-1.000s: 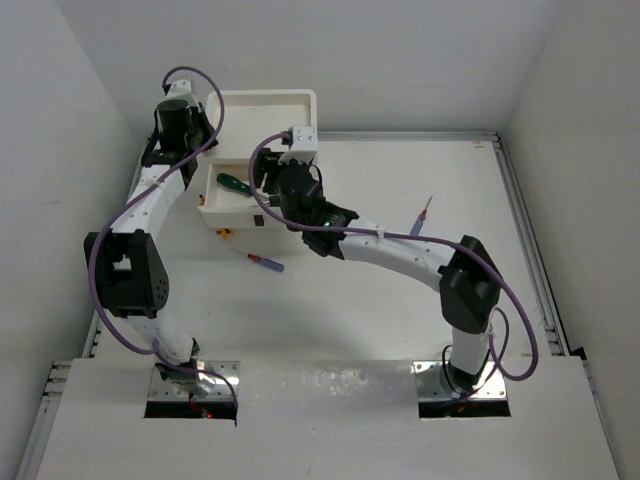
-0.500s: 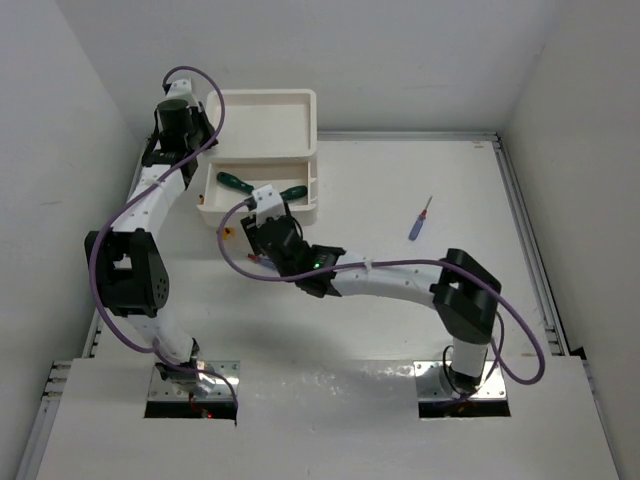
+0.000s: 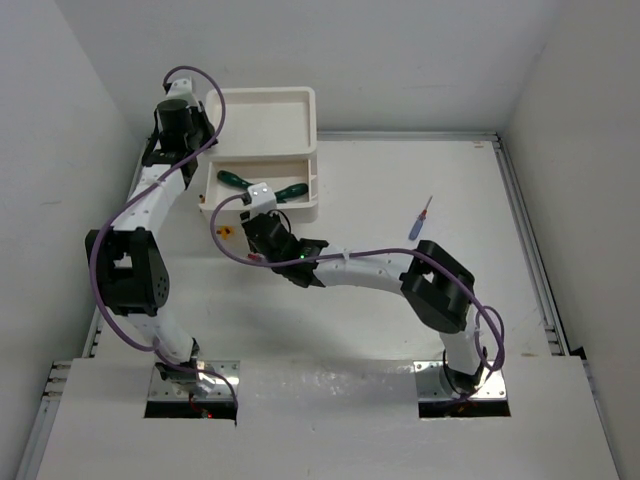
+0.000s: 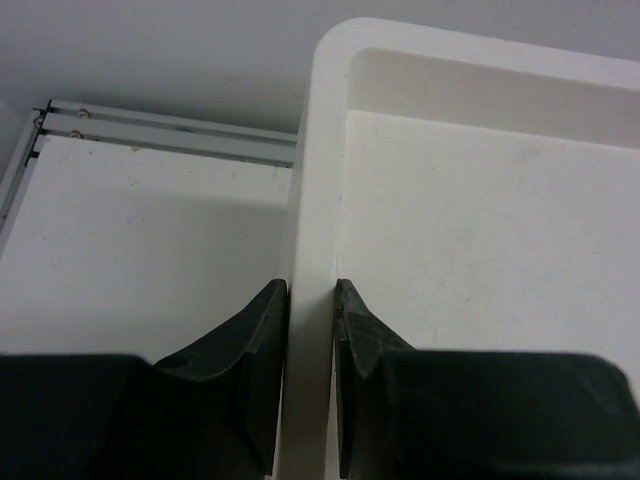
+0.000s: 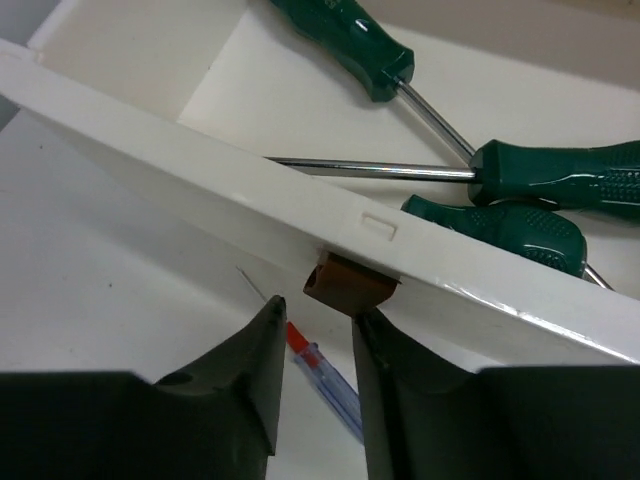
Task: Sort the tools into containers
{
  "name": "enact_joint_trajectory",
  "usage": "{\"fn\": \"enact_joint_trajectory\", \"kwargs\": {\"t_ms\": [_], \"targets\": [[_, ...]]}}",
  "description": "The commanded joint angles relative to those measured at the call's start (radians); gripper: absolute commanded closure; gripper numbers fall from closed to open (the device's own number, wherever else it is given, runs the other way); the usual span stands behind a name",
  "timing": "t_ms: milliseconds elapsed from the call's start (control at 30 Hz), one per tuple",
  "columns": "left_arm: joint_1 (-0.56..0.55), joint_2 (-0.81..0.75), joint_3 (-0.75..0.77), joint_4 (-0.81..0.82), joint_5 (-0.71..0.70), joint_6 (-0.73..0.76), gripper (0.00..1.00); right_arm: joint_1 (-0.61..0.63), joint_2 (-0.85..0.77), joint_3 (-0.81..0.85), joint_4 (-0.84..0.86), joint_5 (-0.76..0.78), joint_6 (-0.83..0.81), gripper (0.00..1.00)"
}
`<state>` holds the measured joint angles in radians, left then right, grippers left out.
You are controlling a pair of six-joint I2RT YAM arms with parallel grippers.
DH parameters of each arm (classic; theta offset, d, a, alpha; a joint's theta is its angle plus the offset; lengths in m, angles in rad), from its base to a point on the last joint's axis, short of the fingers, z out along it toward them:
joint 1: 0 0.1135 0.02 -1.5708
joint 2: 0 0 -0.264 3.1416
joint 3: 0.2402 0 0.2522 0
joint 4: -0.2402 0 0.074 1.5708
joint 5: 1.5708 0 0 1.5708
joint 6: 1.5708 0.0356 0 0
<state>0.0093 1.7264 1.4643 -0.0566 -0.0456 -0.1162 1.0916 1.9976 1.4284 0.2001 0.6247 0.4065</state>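
The white drawer unit (image 3: 300,125) stands at the back left with its top drawer (image 3: 312,190) pulled out. Several green screwdrivers (image 5: 560,175) lie in that drawer (image 5: 180,130). My left gripper (image 3: 200,130) is shut on the unit's left rim (image 4: 312,180), one finger on each side. My right gripper (image 5: 318,312) is open, its tips just below the drawer's brown handle (image 5: 345,283); it also shows in the top view (image 3: 256,210). A blue-and-red screwdriver (image 5: 325,375) lies on the table under the jaws.
A second blue-and-red screwdriver (image 3: 420,217) lies on the table to the right. A small yellow-orange screwdriver (image 3: 224,233) lies in front of the unit's left corner. White walls close in the table on the left, back and right.
My right gripper has come away from over the open drawer, toward the near side and left, down to the drawer's front handle. Two green screwdrivers now show in the drawer. The left arm has not moved.
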Motion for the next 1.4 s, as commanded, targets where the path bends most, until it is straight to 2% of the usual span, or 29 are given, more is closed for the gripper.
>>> {"fn": "enact_joint_trajectory", "kwargs": {"t_ms": [0,100,200,333,567,767,967,1133,1367], "targets": [[0.015,0.021,-0.004,-0.028,0.026,0.001,1.0,-0.074,0.01,0.041,0.091,0.01,0.045,0.75],[0.015,0.028,0.001,-0.034,0.036,0.026,1.0,-0.084,0.023,0.062,0.143,0.007,0.005,0.91],[0.015,0.035,0.005,-0.038,0.041,0.064,1.0,-0.082,0.03,0.105,0.157,0.02,-0.037,1.0],[0.015,0.041,0.01,-0.037,0.069,0.104,1.0,-0.085,0.035,0.145,0.167,0.061,-0.095,1.0],[0.015,0.071,0.036,-0.049,0.124,0.159,1.0,-0.088,-0.007,0.124,0.223,0.11,-0.172,1.0],[0.015,0.07,0.031,-0.049,0.148,0.179,1.0,-0.14,0.073,0.247,0.111,0.082,-0.173,1.0],[0.015,0.075,0.033,-0.045,0.153,0.21,1.0,-0.17,0.06,0.204,0.156,0.115,-0.216,1.0],[0.015,0.075,0.031,-0.032,0.184,0.219,1.0,-0.206,0.066,0.233,0.176,0.083,-0.219,1.0],[0.015,0.075,0.033,-0.031,0.208,0.207,1.0,-0.225,0.203,0.355,0.179,0.03,-0.181,1.0]]}}
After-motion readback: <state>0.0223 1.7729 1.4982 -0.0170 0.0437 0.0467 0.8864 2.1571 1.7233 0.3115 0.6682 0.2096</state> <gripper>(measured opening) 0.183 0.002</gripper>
